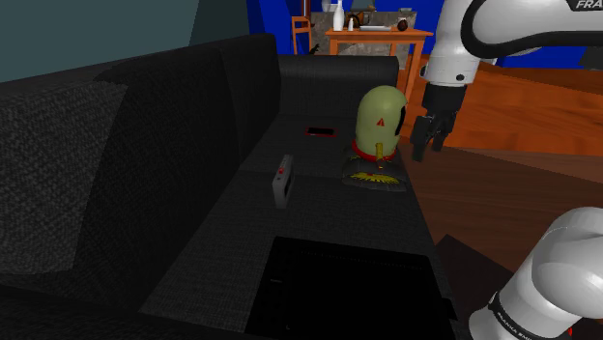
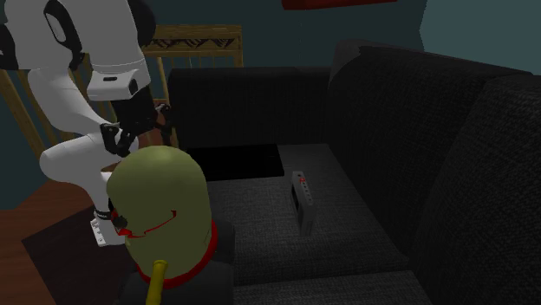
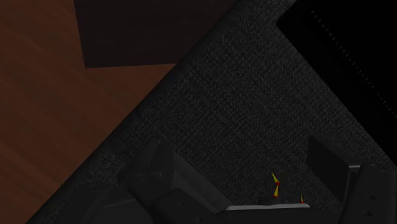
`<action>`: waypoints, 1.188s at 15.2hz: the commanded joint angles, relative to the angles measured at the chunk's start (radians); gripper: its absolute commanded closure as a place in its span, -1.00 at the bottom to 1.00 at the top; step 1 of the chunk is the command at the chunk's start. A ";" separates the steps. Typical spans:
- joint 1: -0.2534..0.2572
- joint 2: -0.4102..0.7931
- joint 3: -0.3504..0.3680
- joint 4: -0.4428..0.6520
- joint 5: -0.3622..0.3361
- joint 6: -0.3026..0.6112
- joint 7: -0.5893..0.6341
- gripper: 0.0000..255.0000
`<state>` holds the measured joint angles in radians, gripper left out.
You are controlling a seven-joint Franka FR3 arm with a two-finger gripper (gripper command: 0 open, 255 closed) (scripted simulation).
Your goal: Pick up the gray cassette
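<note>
Hanging with its fingers spread wide and nothing between them, the black two-finger hand (image 1: 427, 147) is just beside the smooth olive-green dome-shaped figure with a red collar (image 1: 380, 124), on the side away from the backrest. This figure stands upright on the seat of the dark sofa of coarse woven fabric (image 1: 184, 116). On the figure's backrest side, apart from it, the thin gray rectangular cassette (image 1: 283, 180) stands on its narrow edge on the seat, small red marks on its face.

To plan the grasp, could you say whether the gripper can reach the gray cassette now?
Probably yes: the cassette stands bare on the sofa seat, though the olive dome beside the open gripper needs skirting.
</note>
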<state>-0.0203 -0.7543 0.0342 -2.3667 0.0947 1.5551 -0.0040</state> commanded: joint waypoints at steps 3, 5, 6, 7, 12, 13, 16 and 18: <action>-0.003 0.029 0.056 0.006 0.026 0.043 0.092 -1.00; -0.007 0.067 0.112 0.019 0.045 0.087 0.183 -1.00; -0.011 0.089 0.140 0.029 0.053 0.109 0.228 -1.00; -0.015 0.113 0.168 0.040 0.059 0.130 0.274 -1.00; -0.049 0.257 0.302 0.127 0.054 0.227 0.507 -1.00; -0.057 0.291 0.328 0.149 0.045 0.244 0.555 -1.00; -0.085 0.401 0.404 0.229 0.003 0.286 0.705 -1.00; -0.103 0.482 0.452 0.291 -0.041 0.305 0.809 -1.00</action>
<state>-0.1119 -0.3199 0.4610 -2.1143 0.0774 1.8503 0.7462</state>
